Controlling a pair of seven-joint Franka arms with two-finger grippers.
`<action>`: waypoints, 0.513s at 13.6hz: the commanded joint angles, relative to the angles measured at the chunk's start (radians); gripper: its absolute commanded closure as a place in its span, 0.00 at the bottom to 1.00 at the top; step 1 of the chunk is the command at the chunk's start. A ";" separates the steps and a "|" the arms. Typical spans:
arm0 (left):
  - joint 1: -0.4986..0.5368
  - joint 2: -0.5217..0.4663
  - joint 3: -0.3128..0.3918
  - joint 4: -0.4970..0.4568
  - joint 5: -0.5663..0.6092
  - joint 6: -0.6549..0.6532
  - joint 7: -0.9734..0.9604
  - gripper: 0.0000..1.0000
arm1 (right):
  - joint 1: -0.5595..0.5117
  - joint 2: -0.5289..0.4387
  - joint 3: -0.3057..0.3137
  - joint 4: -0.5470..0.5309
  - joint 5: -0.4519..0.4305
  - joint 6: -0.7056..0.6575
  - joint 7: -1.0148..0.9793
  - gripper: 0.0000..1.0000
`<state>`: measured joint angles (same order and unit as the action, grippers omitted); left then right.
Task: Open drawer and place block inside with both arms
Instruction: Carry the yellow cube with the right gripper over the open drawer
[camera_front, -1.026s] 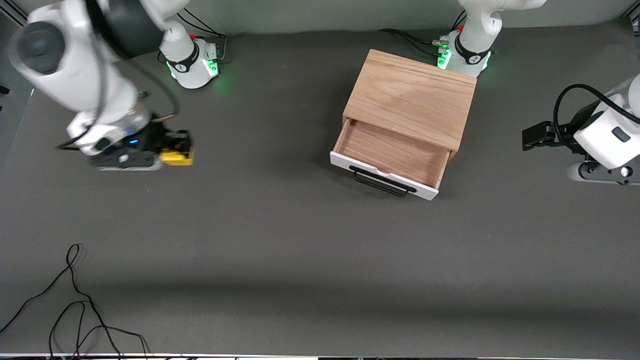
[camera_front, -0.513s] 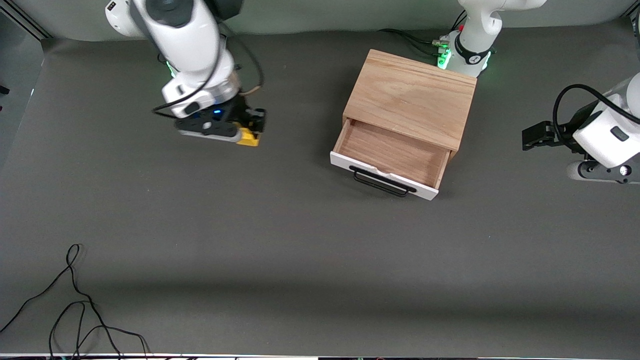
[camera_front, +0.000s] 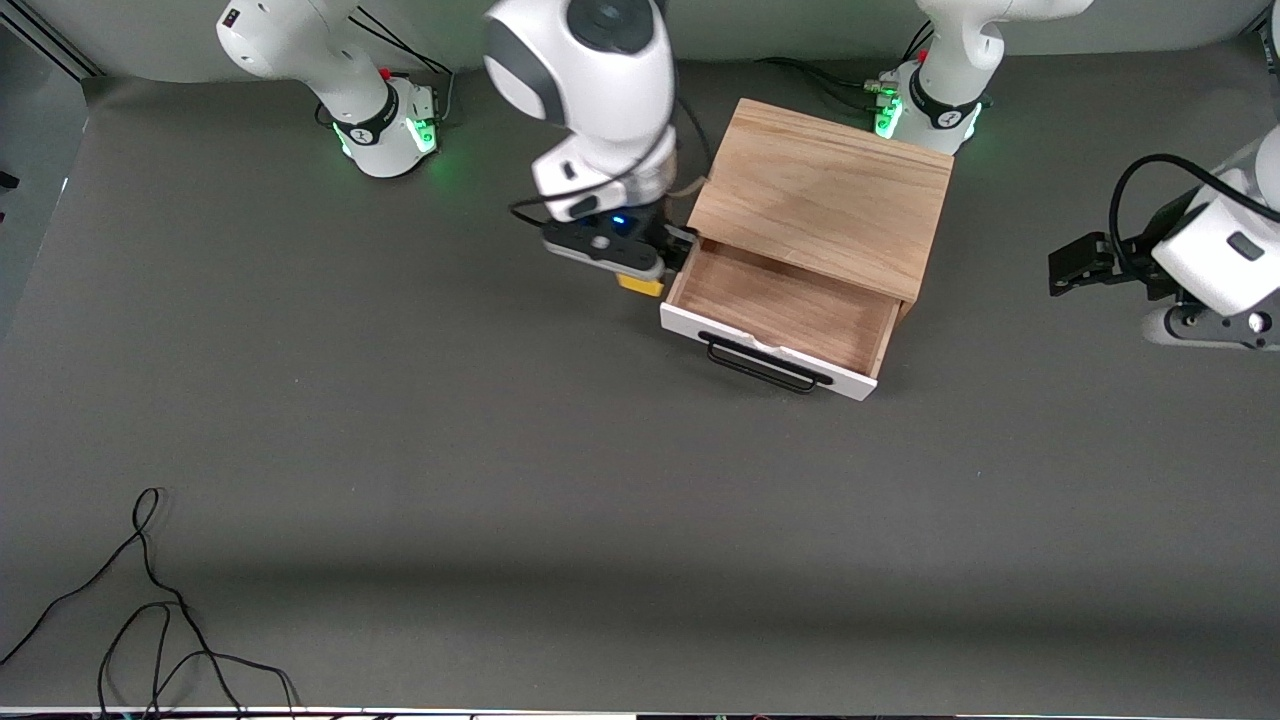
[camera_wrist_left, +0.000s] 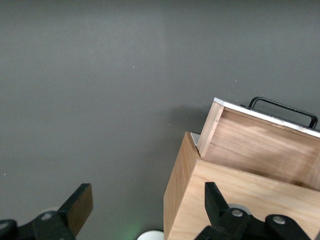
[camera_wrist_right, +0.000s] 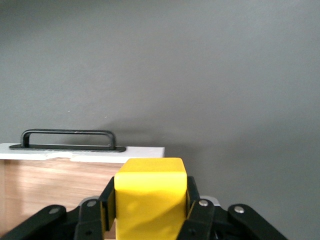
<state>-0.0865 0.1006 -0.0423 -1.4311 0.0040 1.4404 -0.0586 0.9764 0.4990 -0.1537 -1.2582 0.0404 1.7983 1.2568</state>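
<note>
The drawer (camera_front: 780, 310) stands pulled out of the light oak cabinet (camera_front: 820, 190), its wood interior bare, with its white front and black handle (camera_front: 765, 365) toward the front camera. My right gripper (camera_front: 643, 280) is shut on the yellow block (camera_front: 641, 286) and holds it in the air over the drawer's side edge at the right arm's end. In the right wrist view the block (camera_wrist_right: 150, 200) sits between the fingers, with the drawer's front (camera_wrist_right: 75, 151) under it. My left gripper (camera_front: 1062, 270) waits open and empty at the left arm's end; its wrist view shows the cabinet (camera_wrist_left: 240, 200).
A loose black cable (camera_front: 150, 600) lies on the grey table at the near corner of the right arm's end. The two green-lit bases (camera_front: 385, 130) (camera_front: 930, 110) stand along the table's edge farthest from the front camera.
My right arm has carried the yellow block from the right arm's end of the table across to the drawer's side. The left arm has barely shifted. The drawer has stayed open.
</note>
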 joint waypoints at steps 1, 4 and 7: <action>0.066 -0.191 -0.057 -0.273 0.011 0.123 0.022 0.00 | -0.007 0.131 0.032 0.173 0.019 -0.022 0.096 0.70; 0.070 -0.173 -0.060 -0.246 0.013 0.141 0.023 0.00 | 0.024 0.197 0.036 0.220 0.018 -0.016 0.124 0.70; 0.071 -0.115 -0.060 -0.148 0.016 0.115 0.019 0.00 | 0.044 0.236 0.037 0.223 0.018 0.016 0.145 0.70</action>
<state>-0.0330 -0.0477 -0.0870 -1.6421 0.0055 1.5649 -0.0545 1.0079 0.6906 -0.1094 -1.0919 0.0445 1.8085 1.3674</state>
